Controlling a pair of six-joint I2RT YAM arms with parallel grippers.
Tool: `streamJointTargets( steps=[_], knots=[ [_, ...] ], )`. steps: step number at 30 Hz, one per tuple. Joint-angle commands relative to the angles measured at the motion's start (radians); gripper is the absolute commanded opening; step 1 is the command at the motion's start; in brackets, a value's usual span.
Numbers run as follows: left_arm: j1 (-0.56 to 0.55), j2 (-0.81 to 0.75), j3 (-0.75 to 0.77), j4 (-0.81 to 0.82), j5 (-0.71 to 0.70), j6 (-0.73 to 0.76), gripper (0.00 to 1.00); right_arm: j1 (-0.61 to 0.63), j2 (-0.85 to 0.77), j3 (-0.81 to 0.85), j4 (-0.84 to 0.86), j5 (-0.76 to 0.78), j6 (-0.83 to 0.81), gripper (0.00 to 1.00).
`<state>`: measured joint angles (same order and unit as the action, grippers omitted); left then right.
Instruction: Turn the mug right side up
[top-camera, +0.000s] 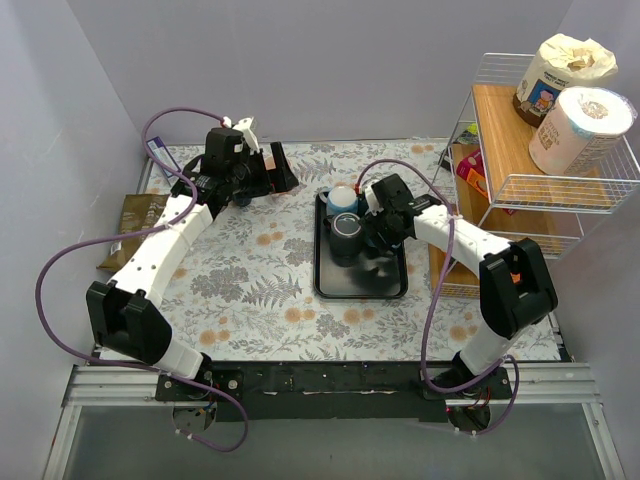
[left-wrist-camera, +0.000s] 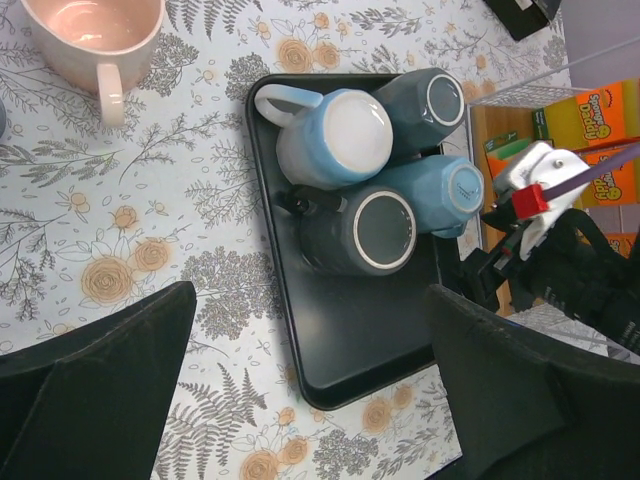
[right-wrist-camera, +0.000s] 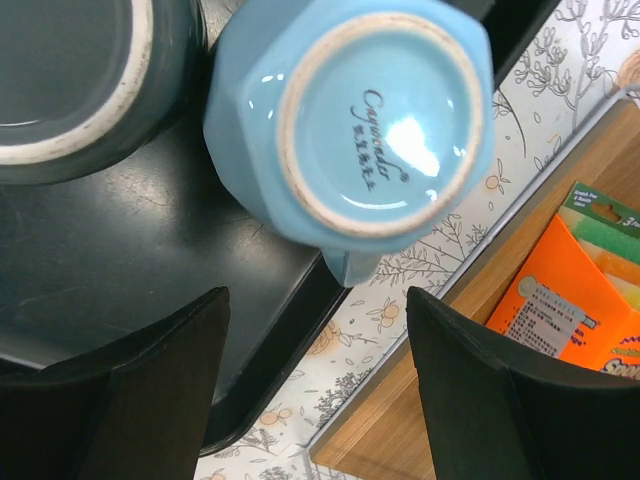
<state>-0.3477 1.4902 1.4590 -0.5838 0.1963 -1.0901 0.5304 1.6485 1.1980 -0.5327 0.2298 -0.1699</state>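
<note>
Black rectangular tray (left-wrist-camera: 350, 340), matte with a raised rim, sits on the worktop (left-wrist-camera: 120, 230), which is covered in a fern and flower print cloth. Four ceramic mugs are packed together, touching, at one end of the tray, all base up. The faceted blue mug (right-wrist-camera: 370, 120) has glossy glaze, an eight-sided wall and a pale unglazed foot ring round a script stamp, and its handle points at the tray rim. Next to it is the grey mug (left-wrist-camera: 365, 230), round and dark with a pale foot ring. The pale blue mug (left-wrist-camera: 335, 135) is round with a whitish base, its loop handle toward the tray corner. The dark teal mug (left-wrist-camera: 430, 105) is at the tray's end beside it.

The pink mug (left-wrist-camera: 95, 40) stands right side up on the cloth, off the tray and well apart from the others, glossy inside with its handle showing.

Right gripper (right-wrist-camera: 315, 295) has its jaws spread, black blocky fingers either side of the view, holding nothing. The faceted blue mug is just ahead of its tips. Left gripper (left-wrist-camera: 310, 290) is spread wide and empty, above the worktop looking down at the tray.

An orange sponge pack (right-wrist-camera: 570, 300) lies on the wooden shelf (right-wrist-camera: 430, 400) beside the tray
</note>
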Motion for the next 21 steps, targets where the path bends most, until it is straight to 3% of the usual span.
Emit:
streamJointTargets(
  steps=[1, 9, 16, 19, 21],
  knots=[
    [0.004, -0.071, -0.012, -0.010, 0.026, 0.004, 0.98, -0.010, 0.043, -0.012, 0.083, 0.000, -0.100, 0.77],
    [0.004, -0.085, -0.017, -0.021, 0.020, 0.006, 0.98, -0.036, 0.043, -0.054, 0.181, -0.066, -0.148, 0.73],
    [0.004, -0.091, -0.031, -0.024, 0.015, -0.002, 0.98, -0.046, 0.039, -0.072, 0.221, -0.083, -0.154, 0.61],
    [0.006, -0.094, -0.035, -0.024, 0.014, -0.004, 0.98, -0.049, 0.037, -0.084, 0.237, -0.070, -0.149, 0.51],
    [0.004, -0.093, -0.037, -0.024, 0.014, -0.005, 0.98, -0.053, 0.028, -0.089, 0.241, -0.081, -0.140, 0.37]
  ],
)
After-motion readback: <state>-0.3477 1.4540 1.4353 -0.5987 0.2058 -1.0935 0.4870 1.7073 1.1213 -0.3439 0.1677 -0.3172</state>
